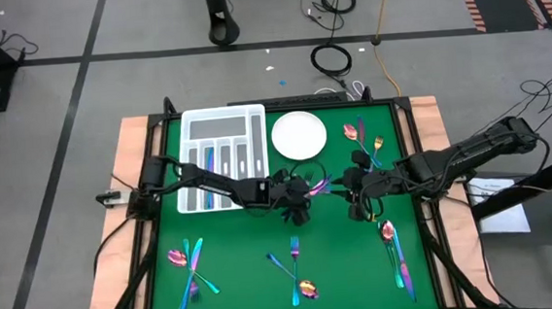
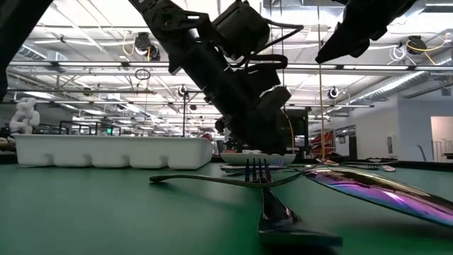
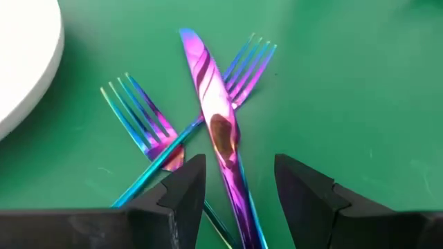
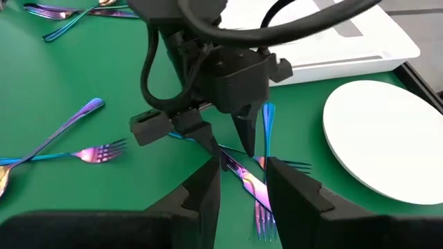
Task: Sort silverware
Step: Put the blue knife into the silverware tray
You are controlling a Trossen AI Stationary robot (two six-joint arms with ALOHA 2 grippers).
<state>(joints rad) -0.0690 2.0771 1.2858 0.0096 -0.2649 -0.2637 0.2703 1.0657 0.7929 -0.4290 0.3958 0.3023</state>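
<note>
At the table's middle, a pink-purple knife (image 3: 214, 104) lies across two iridescent forks (image 3: 138, 111) (image 3: 246, 66) on the green mat. My left gripper (image 3: 239, 183) is open and low over this pile. One finger stands on each side of the knife's handle, pointing slantwise down. In the right wrist view its fingertips (image 4: 247, 128) hang just over the mat. My right gripper (image 4: 242, 183) is open with nothing between its fingers. It hovers higher, just right of the pile (image 1: 325, 183).
The white divided tray (image 1: 224, 144) at the far left holds a few pieces. A white plate (image 1: 299, 134) stands beside it, close to the pile. More silverware lies at the far right (image 1: 363, 141), near left (image 1: 188, 266), near middle (image 1: 297, 270) and near right (image 1: 396, 253).
</note>
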